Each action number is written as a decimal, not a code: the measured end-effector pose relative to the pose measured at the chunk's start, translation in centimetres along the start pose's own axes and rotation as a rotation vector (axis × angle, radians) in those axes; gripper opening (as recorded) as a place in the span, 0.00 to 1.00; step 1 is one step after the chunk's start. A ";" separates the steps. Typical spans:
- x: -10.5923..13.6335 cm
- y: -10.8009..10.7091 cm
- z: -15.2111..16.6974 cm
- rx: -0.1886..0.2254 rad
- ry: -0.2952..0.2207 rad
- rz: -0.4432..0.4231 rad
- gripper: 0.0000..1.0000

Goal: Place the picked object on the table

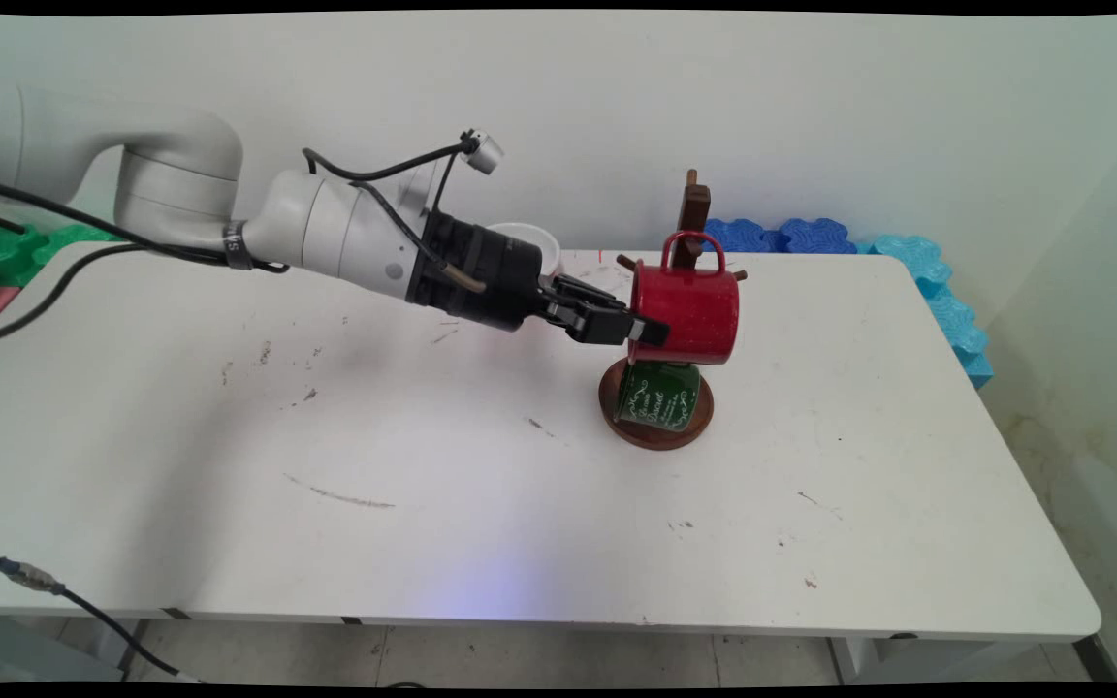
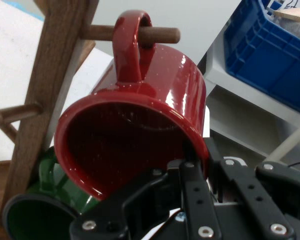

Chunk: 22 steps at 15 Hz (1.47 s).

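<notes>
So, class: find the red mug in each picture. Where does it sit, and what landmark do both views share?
Main view: the red mug hangs right of centre, above the green mug, with the claw at its rim.
Hand view: red mug fills the centre.
Shared landmark: the wooden mug stand, whose peg goes through the handle.

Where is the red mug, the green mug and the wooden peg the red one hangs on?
red mug point(image 1: 699, 310), main view, on its shiny side.
green mug point(image 1: 657, 397), main view, on its lettered side.
wooden peg point(image 2: 160, 35), hand view, on the part sticking out past the red handle.
</notes>
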 end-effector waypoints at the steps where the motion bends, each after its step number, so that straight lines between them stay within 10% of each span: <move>1: 0.1 0.1 0.0 -0.001 0.000 0.003 0.00; 22: -0.1 3.8 -4.6 -0.051 -0.052 0.087 0.00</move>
